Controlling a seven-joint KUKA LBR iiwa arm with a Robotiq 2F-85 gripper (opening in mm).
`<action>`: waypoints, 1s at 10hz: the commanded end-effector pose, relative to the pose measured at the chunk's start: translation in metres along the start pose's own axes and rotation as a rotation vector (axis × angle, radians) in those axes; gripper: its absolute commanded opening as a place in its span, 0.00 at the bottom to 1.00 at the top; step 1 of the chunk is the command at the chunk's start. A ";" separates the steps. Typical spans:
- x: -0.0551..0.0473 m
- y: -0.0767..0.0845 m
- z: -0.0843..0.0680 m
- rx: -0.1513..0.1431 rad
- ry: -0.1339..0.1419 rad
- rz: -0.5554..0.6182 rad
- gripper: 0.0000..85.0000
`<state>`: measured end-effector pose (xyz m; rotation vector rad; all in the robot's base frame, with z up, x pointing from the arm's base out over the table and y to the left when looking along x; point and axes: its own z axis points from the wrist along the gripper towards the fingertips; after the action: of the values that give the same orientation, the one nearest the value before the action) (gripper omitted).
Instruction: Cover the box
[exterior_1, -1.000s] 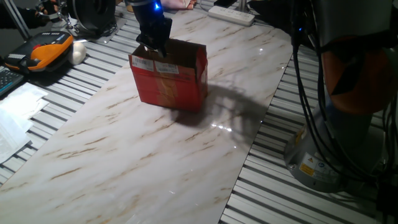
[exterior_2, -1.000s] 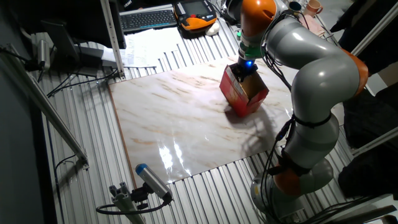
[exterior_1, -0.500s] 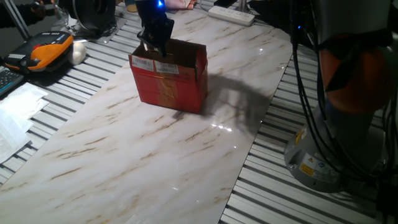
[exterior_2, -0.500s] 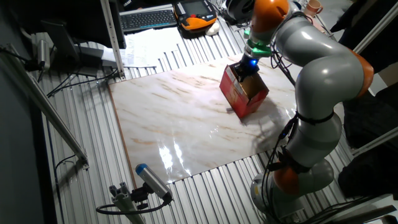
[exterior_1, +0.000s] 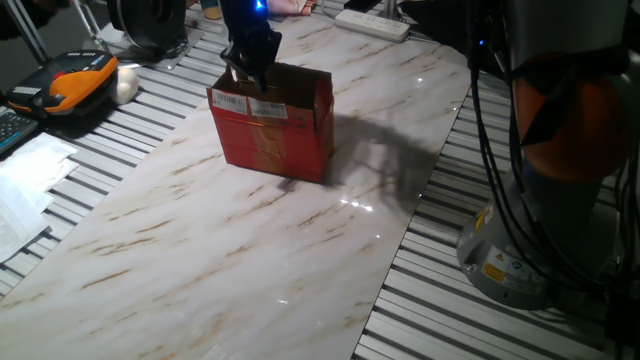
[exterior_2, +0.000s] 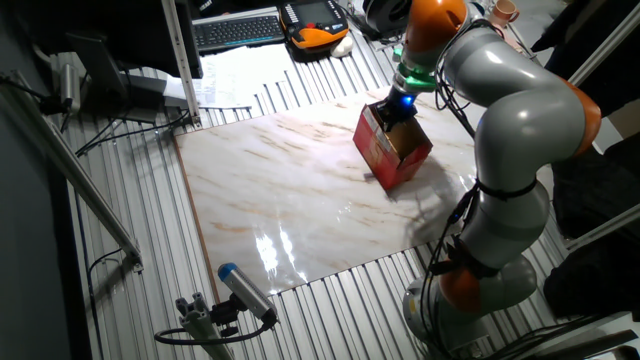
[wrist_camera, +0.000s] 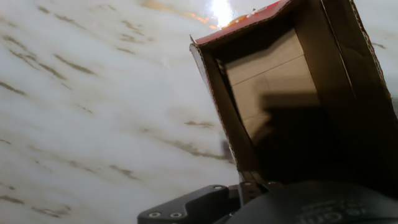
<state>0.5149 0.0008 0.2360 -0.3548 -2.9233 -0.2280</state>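
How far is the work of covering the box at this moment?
Nothing looks done yet: the box stands upright on the marble table with its top open, and the hand view shows its bare brown inside. In hand: the pincer is at the open top's rim. Closing the flaps remains.

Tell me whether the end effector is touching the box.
Cannot tell. In both fixed views the end effector overlaps the box's top rim, hiding any gap; the hand view shows the fingers by the rim, but not whether they touch it.

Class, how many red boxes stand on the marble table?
1. The box stands open near the table's far end, under the gripper. None seem hidden.
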 end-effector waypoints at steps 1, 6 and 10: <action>0.000 0.000 0.000 -0.016 0.004 0.010 0.00; 0.002 -0.001 -0.002 0.022 0.009 0.006 0.00; 0.032 -0.020 -0.016 0.097 0.063 -0.075 0.00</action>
<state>0.4822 -0.0140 0.2555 -0.2179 -2.8763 -0.1047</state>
